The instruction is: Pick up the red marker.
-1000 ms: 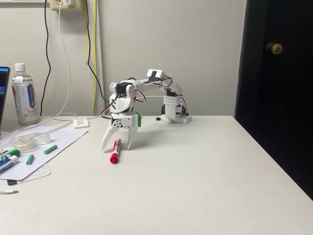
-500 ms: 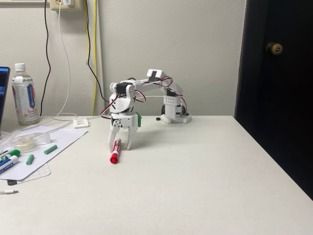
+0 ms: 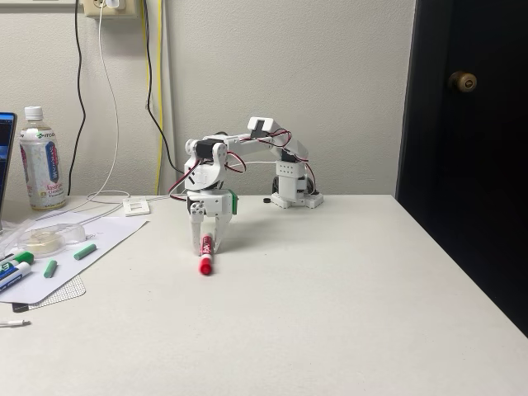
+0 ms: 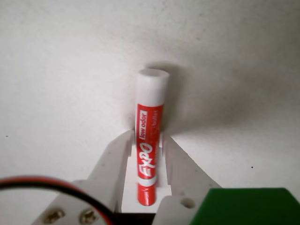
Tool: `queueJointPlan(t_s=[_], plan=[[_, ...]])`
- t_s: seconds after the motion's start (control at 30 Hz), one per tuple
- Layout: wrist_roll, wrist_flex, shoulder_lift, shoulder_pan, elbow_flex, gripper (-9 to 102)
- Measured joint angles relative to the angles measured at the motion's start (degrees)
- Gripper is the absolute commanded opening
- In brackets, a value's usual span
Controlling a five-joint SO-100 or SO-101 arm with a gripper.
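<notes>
Wrist view: gripper [image 4: 149, 140] fingers clamping red marker [image 4: 150, 140] at printed label band, barrel pointing toward 12 o'clock, one end lying toward table [image 4: 56, 61]. Fixed view: gripper [image 3: 208, 245] pointing down, red marker [image 3: 205, 254] lying on table [image 3: 346, 313] between tips. Handling judgement: marker light, rigid, smooth plastic, likely slipping; mid-barrel hold suiting it. Container: drink bottle [image 3: 41, 157] at 9 o'clock, capped, contents indistinct.

White arm arched forward, tool [image 3: 207, 245] pointing down at the table (fingers [image 4: 114, 154] closed around the red marker [image 4: 149, 140]).
</notes>
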Motion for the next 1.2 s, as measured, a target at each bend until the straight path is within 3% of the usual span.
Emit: queueJointPlan(t_s=[0.47,0.77,1.2], plan=[[0.0,1.3,-0.5,-0.2,-3.1,0],[-0.7,9.4,-8.3,0.0,-22.6,0],[-2.0,10.2,1.8,-0.9,-18.4,0]])
